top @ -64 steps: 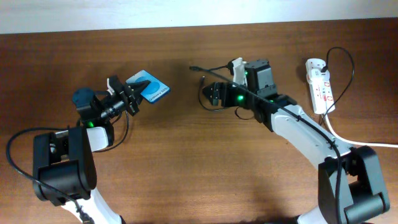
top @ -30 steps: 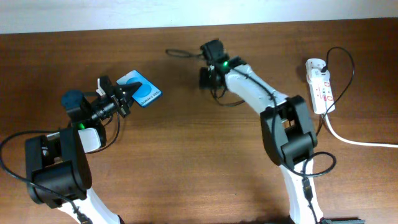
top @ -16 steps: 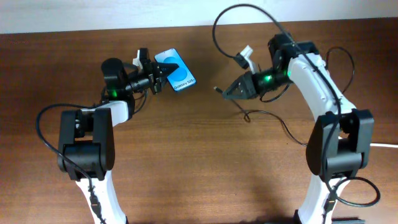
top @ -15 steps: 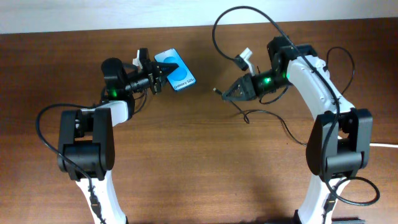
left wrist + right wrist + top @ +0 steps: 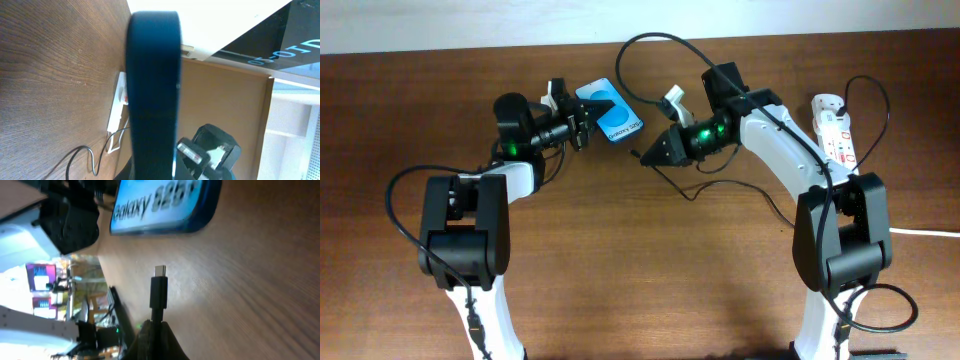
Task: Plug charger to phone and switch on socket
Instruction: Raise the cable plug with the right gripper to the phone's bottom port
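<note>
One phone (image 5: pixel 613 113), one charger (image 5: pixel 159 292), one socket (image 5: pixel 834 138), two end effectors (image 5: pixel 582 130) (image 5: pixel 650 155).

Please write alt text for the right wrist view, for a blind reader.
A black USB-C charger plug, gripped by the right gripper, points toward the edge of a phone whose blue screen reads "Galaxy S25+"; a gap separates them.
</note>
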Controlling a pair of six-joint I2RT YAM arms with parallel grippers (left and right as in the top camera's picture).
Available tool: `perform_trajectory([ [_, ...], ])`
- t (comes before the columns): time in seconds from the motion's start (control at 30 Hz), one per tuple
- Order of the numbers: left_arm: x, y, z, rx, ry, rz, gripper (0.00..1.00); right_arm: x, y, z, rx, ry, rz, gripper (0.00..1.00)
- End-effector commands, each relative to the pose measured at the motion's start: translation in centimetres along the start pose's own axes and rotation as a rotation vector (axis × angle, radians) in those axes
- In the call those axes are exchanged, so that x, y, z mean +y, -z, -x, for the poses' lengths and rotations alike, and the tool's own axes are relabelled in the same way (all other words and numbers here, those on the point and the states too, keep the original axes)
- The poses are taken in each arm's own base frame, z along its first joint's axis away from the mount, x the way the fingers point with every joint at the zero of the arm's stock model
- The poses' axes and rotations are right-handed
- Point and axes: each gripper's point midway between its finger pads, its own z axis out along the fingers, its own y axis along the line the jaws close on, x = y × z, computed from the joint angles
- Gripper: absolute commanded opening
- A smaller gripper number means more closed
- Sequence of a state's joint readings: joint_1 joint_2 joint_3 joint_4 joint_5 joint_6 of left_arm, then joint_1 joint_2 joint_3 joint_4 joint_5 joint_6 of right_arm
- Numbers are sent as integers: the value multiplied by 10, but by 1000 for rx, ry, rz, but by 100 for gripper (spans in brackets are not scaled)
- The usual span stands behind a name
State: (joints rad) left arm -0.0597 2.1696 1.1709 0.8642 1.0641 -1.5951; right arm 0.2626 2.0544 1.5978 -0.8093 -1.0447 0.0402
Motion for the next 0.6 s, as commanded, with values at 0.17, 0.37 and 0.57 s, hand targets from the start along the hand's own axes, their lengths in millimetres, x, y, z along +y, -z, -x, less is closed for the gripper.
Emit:
perform_trajectory([
  [0.17,-7,0,13,-54,-65,-15,0,0,2,20,-64,-49,-4,4],
  [0.37,-8,5,25,-109,-97,-14,0,1,12,24,-88,-44,-8,4],
  [0.57,-7,5,24,-102,-94,-12,0,3,16,32,-117,-11,-7,4],
])
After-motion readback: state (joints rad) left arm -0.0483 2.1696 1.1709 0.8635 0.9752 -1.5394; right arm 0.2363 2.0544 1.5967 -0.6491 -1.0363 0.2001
